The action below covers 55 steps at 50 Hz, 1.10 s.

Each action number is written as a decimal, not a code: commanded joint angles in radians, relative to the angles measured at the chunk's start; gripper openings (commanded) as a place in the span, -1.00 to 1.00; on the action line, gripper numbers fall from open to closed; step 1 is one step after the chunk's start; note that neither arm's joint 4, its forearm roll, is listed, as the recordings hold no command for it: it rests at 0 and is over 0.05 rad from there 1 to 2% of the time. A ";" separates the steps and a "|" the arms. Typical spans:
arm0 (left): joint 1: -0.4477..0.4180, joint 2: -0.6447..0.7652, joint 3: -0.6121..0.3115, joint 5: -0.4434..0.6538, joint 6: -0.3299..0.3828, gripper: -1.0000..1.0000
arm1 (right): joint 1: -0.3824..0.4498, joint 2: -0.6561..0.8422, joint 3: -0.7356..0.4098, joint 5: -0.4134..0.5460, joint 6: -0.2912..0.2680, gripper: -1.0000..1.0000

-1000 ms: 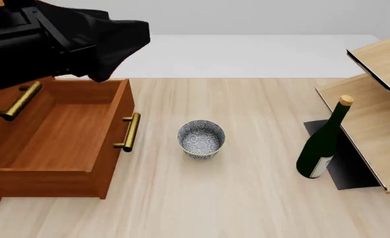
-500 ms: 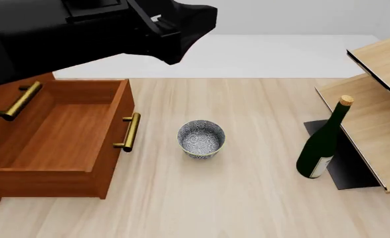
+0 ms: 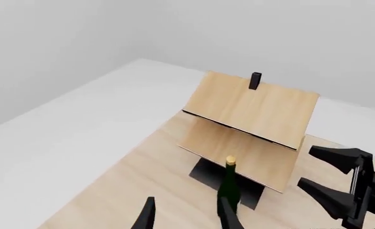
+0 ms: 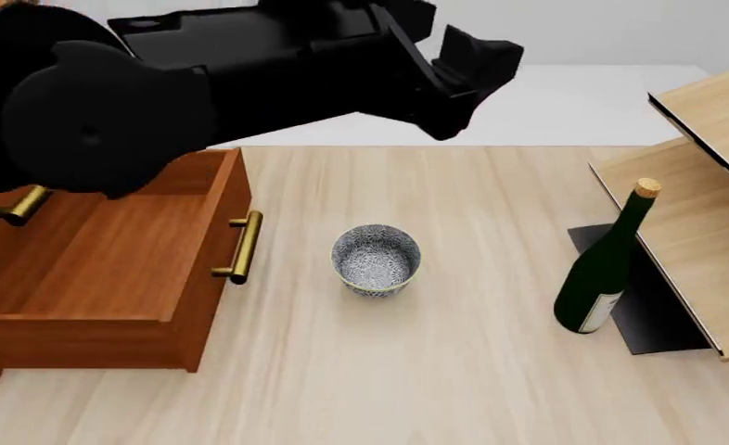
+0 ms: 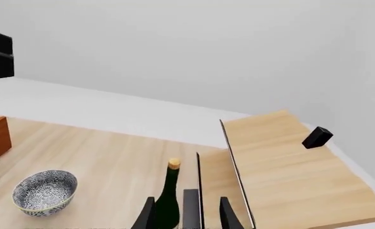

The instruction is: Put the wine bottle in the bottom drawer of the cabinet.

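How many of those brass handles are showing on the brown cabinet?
2. One brass handle is on the open bottom drawer's front; another peeks out higher on the cabinet, mostly behind the left arm, which may hide more.

The front camera is looking down and forward over the table (image 4: pixel 464 371) from high up. Both wrist cameras are sitting farther back and lower, each facing the wine bottle (image 3: pixel 229 187) (image 5: pixel 168 200) and the pale shelf unit (image 3: pixel 251 124) (image 5: pixel 283 162), which the front view is also showing at right

Nothing readable — the wine bottle (image 4: pixel 602 267) label shows no legible text.
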 commanded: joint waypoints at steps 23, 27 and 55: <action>-0.078 0.176 -0.033 -0.098 0.017 1.00 | -0.002 0.001 0.016 -0.003 0.013 1.00; -0.086 0.186 -0.034 -0.102 0.018 1.00 | -0.004 0.000 0.017 -0.002 0.013 1.00; -0.113 0.237 -0.022 -0.130 0.009 1.00 | 0.000 0.000 0.024 -0.003 0.009 1.00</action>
